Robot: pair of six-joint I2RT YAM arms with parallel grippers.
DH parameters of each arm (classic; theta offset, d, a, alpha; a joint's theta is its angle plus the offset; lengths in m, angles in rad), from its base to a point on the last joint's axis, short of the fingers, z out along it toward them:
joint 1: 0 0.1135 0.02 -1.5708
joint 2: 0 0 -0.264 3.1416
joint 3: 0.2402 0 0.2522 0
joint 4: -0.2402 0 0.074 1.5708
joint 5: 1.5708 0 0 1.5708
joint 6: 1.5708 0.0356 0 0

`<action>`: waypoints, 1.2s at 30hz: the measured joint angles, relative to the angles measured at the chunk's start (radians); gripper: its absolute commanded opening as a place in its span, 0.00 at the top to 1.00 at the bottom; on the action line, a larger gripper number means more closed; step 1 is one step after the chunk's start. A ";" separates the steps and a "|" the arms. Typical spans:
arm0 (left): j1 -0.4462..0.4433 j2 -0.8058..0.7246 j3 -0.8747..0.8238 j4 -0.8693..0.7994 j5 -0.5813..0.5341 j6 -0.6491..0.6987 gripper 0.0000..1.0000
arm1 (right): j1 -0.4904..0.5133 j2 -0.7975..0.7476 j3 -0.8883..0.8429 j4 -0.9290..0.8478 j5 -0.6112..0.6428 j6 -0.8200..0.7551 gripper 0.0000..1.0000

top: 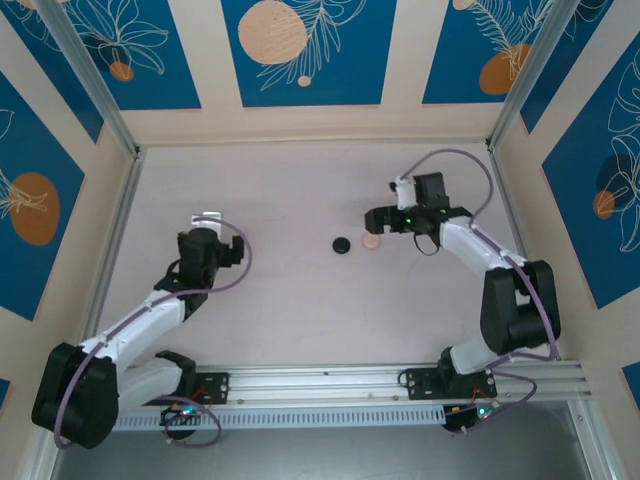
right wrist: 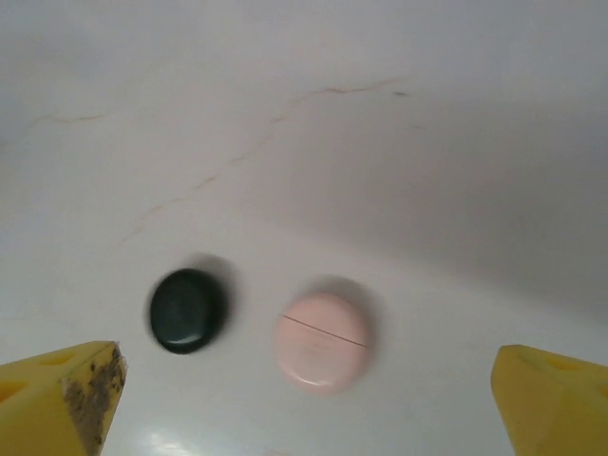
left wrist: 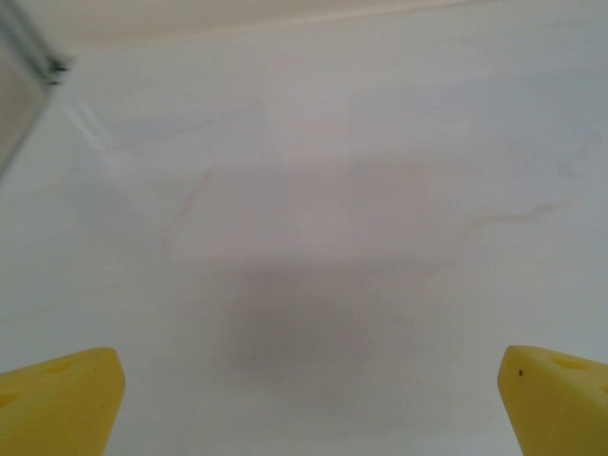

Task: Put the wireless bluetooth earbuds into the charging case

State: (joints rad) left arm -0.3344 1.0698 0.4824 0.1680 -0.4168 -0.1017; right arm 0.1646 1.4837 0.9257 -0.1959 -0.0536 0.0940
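Hovering with jaws wide open, the right gripper (top: pixel 380 218) has the closed pink case (right wrist: pixel 322 341) centred just ahead; the left gripper (top: pixel 210 218), also open, is well apart.

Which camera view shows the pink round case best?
The right wrist view: there the pink case lies large, its lid seam visible, beside the black case. The top external view gives it as a small pink spot near the right tool.

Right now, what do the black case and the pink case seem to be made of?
The black case looks like smooth hard plastic, dark with a faint sheen, though blur hides detail. The pink case looks like matte plastic: even pale colour and a thin lid seam.
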 measured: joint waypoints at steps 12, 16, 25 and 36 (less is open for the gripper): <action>0.122 0.195 -0.271 0.570 0.011 0.103 0.00 | -0.109 -0.097 -0.447 0.552 0.076 -0.043 0.01; 0.136 0.478 -0.291 0.838 0.044 0.158 0.00 | -0.113 -0.056 -0.489 0.756 0.074 -0.059 0.01; 0.243 0.494 -0.127 0.812 0.131 0.122 0.00 | -0.198 0.043 -0.550 0.982 -0.023 -0.037 0.01; 0.243 0.494 -0.132 0.789 0.204 0.120 0.00 | -0.211 0.042 -0.537 0.997 -0.061 -0.023 0.01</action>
State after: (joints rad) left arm -0.0917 1.5642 0.3500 0.9565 -0.2127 0.0185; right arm -0.0463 1.5261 0.3885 0.8009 -0.1143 0.0708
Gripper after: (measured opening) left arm 0.994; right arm 0.990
